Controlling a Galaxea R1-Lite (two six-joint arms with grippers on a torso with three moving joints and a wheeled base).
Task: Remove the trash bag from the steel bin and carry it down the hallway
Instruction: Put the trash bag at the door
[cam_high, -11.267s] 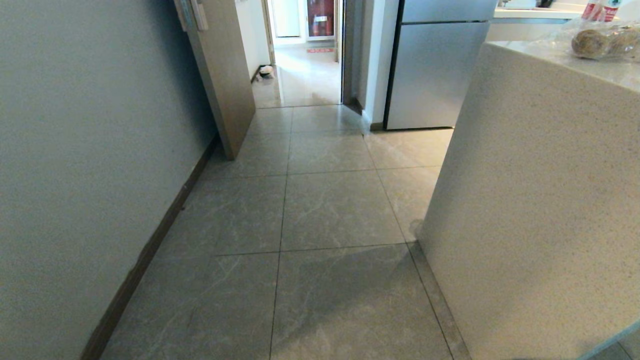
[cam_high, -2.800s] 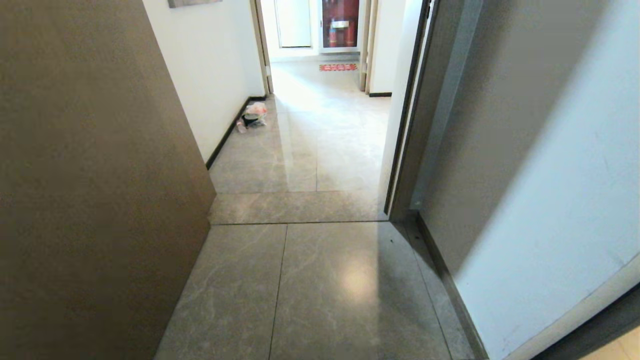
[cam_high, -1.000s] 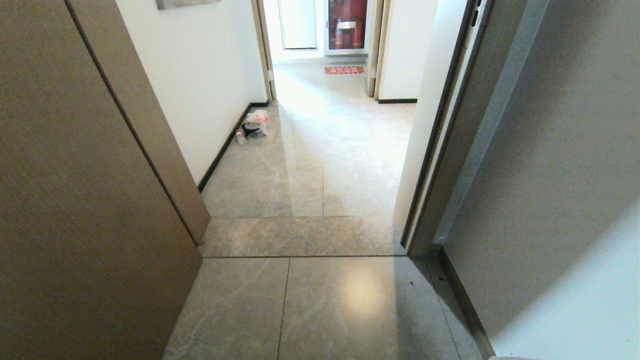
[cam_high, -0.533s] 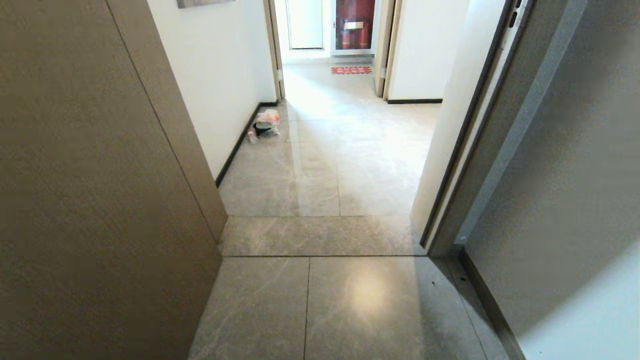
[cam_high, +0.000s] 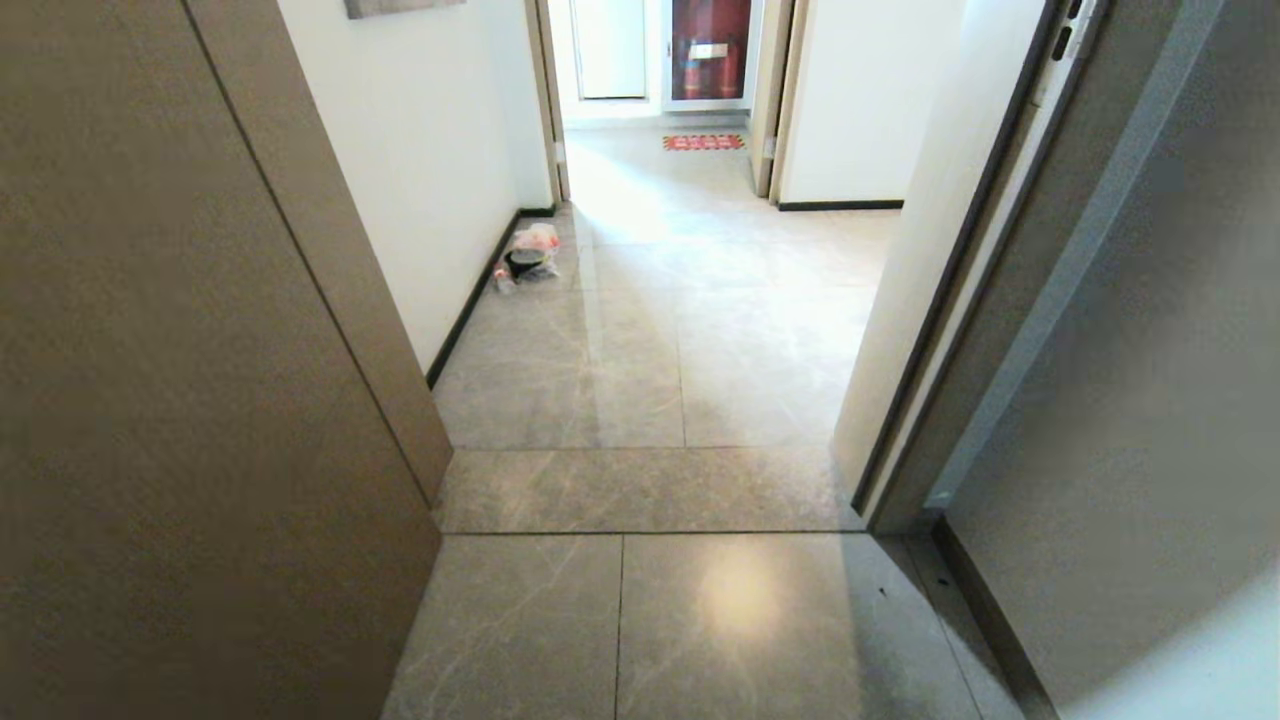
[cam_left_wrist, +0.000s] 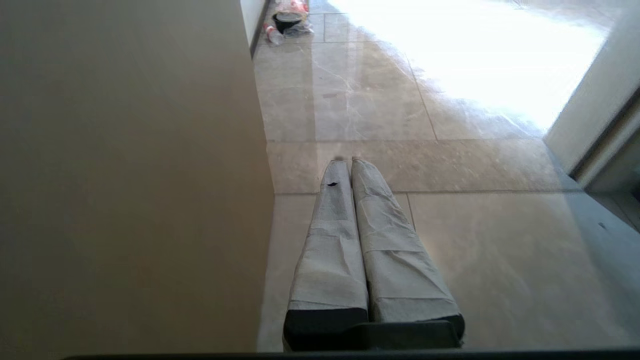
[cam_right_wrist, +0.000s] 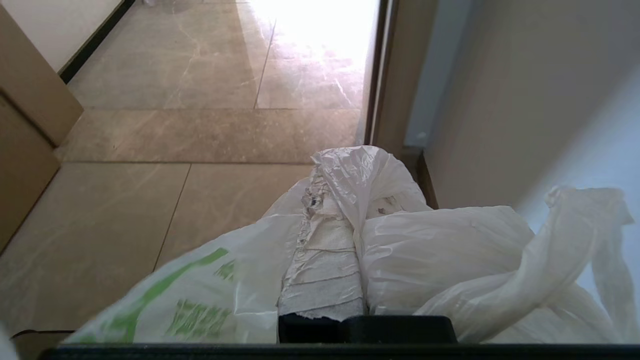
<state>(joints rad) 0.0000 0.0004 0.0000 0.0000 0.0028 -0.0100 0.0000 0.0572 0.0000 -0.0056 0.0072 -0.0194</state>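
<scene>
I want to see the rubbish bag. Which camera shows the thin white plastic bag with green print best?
The right wrist view: the thin white plastic bag with green print fills the lower part, draped over the shut right gripper. The head and left wrist views show none of it.

The head view looks forward and down through the doorway along the hallway (cam_high: 690, 330). Both wrist views sit low, facing the same tiles; head and left wrist share the pink bag (cam_high: 530, 252) beyond the threshold.
</scene>
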